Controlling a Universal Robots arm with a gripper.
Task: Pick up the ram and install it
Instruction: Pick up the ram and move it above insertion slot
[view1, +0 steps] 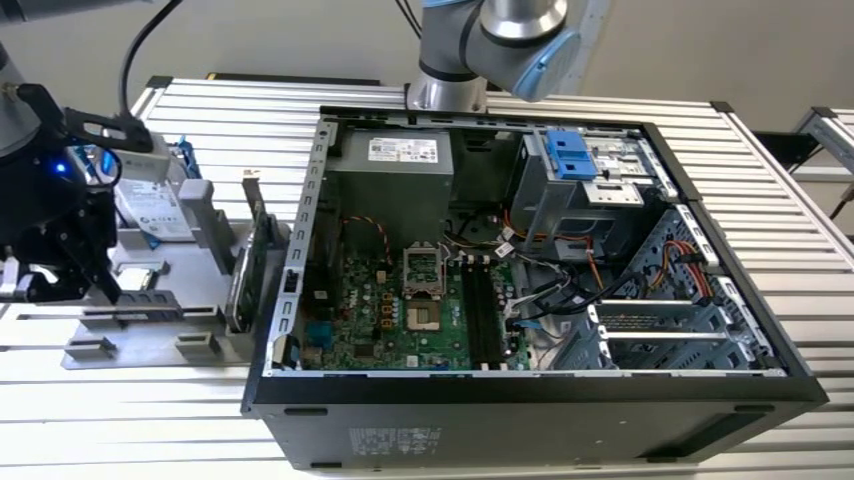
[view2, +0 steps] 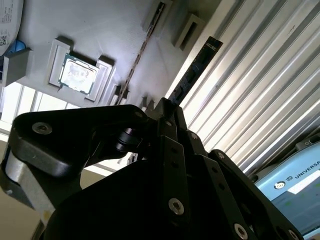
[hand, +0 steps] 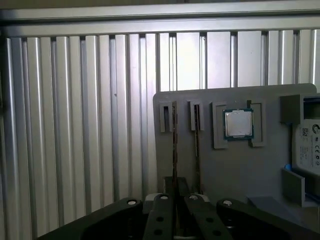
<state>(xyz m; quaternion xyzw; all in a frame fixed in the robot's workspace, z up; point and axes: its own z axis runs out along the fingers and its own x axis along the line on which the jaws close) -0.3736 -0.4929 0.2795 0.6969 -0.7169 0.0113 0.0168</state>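
Gripper is sitting over the grey holder plate, near the table edge on the exterior view's left. Its fingers are pressing together and, by the look of it, pinching the ram. The ram is standing on edge and running straight out from between the fingertips; its long axis is lying along the table's slats. A second thin stick is standing just beside it, parallel. Whether the ram is clear of its slot cannot be told. The open computer case is sitting well apart toward the exterior view's right; its memory slots are running across the slats — roughly crosswise to the ram.
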